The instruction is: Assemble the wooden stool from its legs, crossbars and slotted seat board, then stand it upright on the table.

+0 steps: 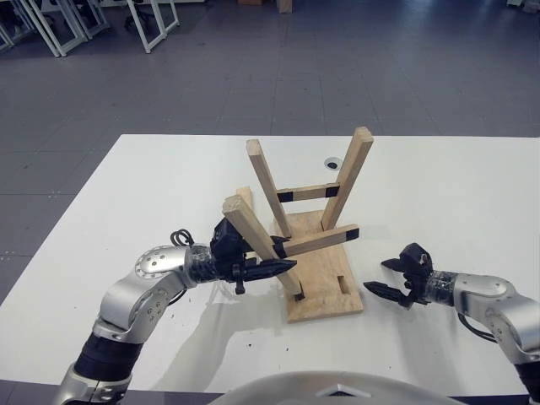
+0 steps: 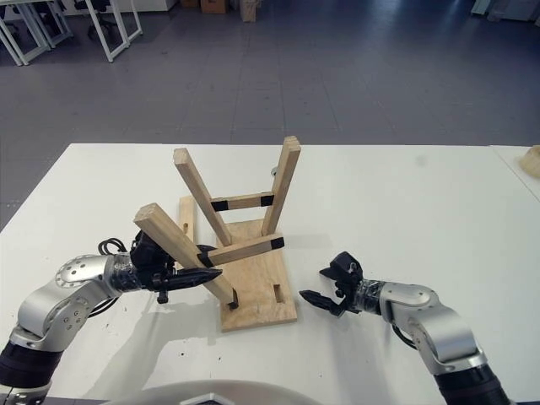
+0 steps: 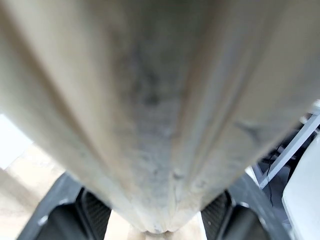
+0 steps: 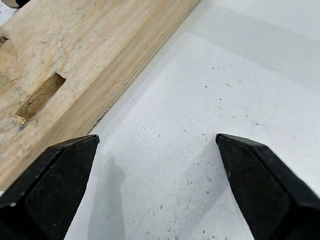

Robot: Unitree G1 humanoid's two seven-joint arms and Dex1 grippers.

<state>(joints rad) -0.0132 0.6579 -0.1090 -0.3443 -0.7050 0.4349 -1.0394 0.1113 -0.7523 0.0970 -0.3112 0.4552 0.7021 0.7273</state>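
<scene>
One tilted leg (image 1: 257, 236) is being clamped by the left gripper (image 1: 283, 267) over the near-centre seat board (image 1: 325, 272), with the right gripper (image 1: 377, 277) being held apart to its right, and jamming from that skew is arguably being risked.

Upturned legs (image 1: 348, 173) and crossbars (image 1: 310, 192) on seat board (image 1: 322, 294), mid-table (image 1: 447, 186)

One white rectangular table (image 1: 456, 194), with one small round hole (image 1: 334, 161) in it. One pale flat wooden seat board (image 1: 327, 297), one empty rectangular slot (image 1: 342, 283) plainly open. Three pale square-section wooden legs (image 1: 268, 187) (image 1: 348, 175) rising off the board, the near leg (image 1: 251, 229) among them. One further pale wooden stick (image 2: 186, 218) flat beside the board. Two pale wooden crossbars with black ends (image 1: 310, 192) (image 1: 319, 240). Two black two-fingered tools: left tool (image 1: 285, 267), right tool (image 1: 377, 276).
</scene>
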